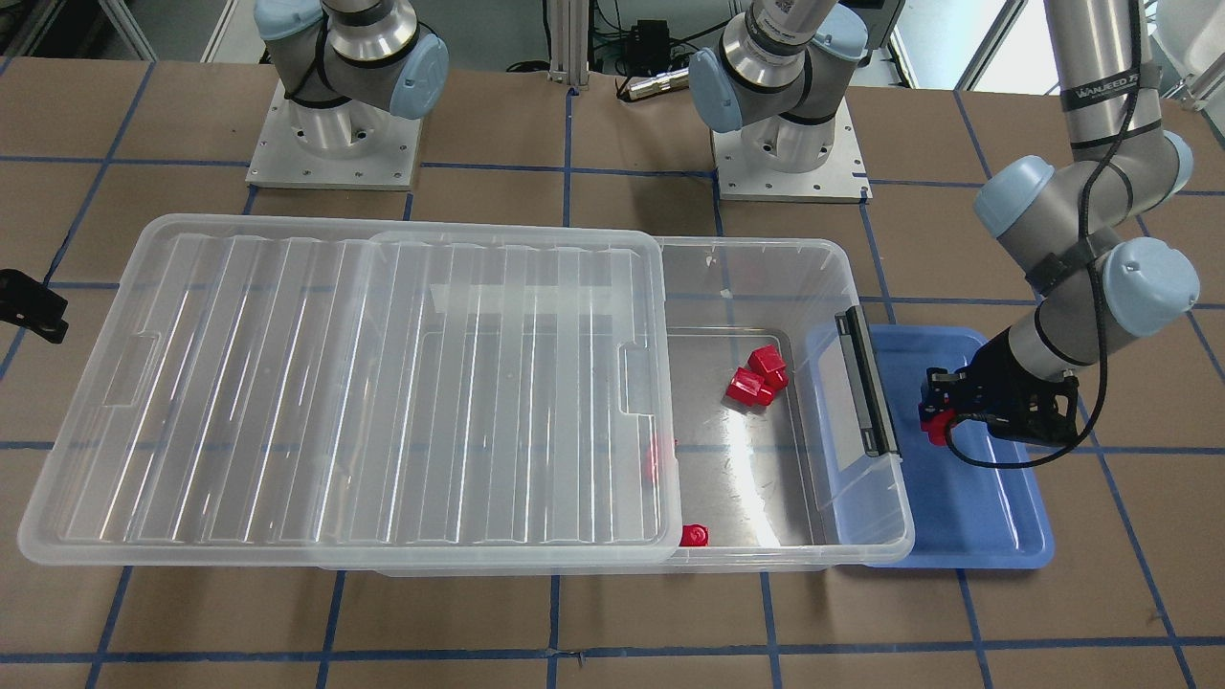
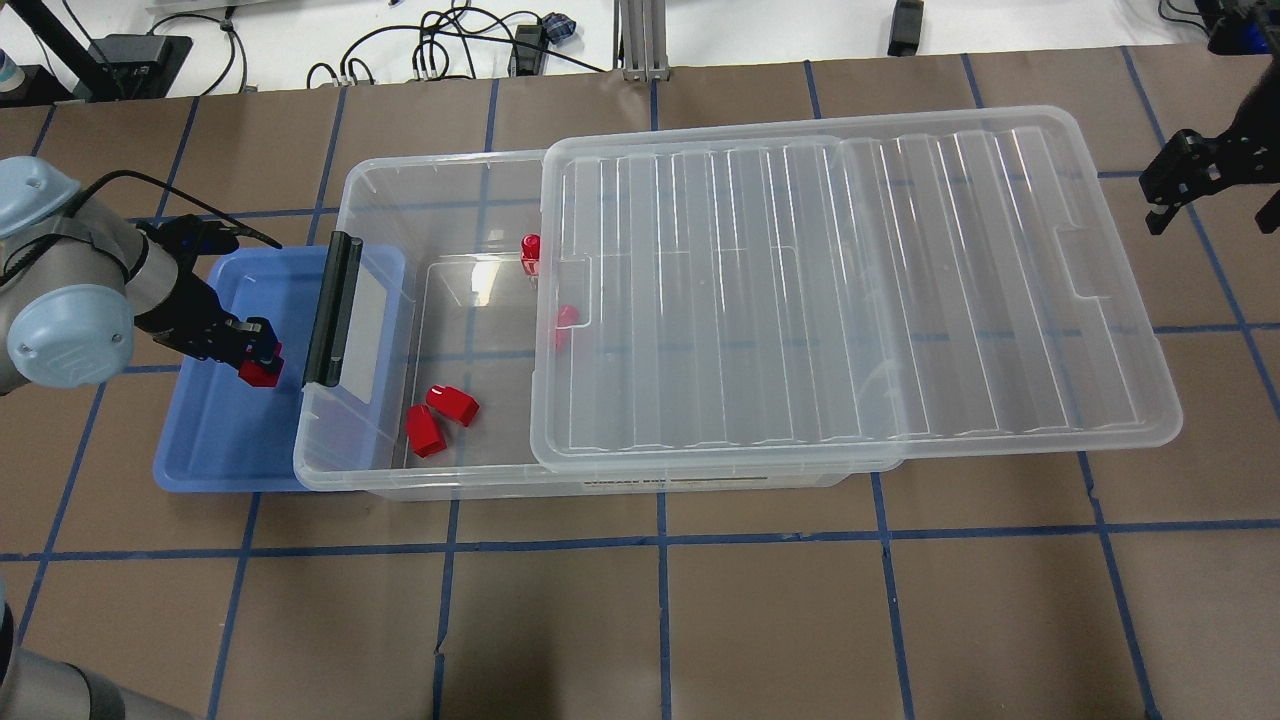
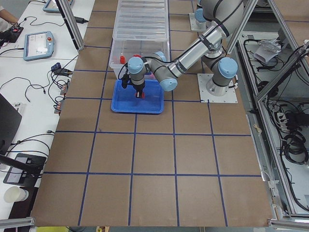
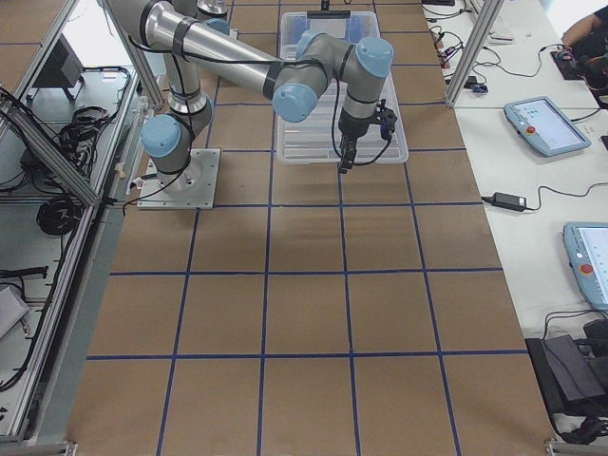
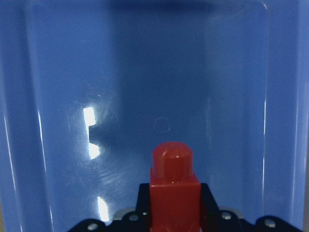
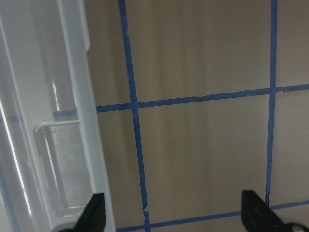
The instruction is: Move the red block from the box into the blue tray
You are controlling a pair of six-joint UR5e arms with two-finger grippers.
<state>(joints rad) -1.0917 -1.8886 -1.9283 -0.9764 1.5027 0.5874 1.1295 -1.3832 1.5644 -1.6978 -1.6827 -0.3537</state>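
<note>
Left gripper (image 2: 258, 360): opening to release red block (image 5: 173, 193), low over blue tray (image 2: 200, 450), beside box (image 2: 420, 478) | Handling: judged light, rigid, slick plastic; best held by flat side faces, stud clear | Right gripper (image 6: 176, 215): spread wide, empty.

The red block (image 5: 174, 188) runs off the left wrist view's bottom edge; the blue tray (image 2: 215, 440) is partly veiled behind one end of the box (image 2: 380, 175); under the lid (image 2: 850, 290) sits a red smudge (image 2: 566, 318) — shape unreadable; the right gripper (image 6: 176, 217) shows only its tips.
</note>
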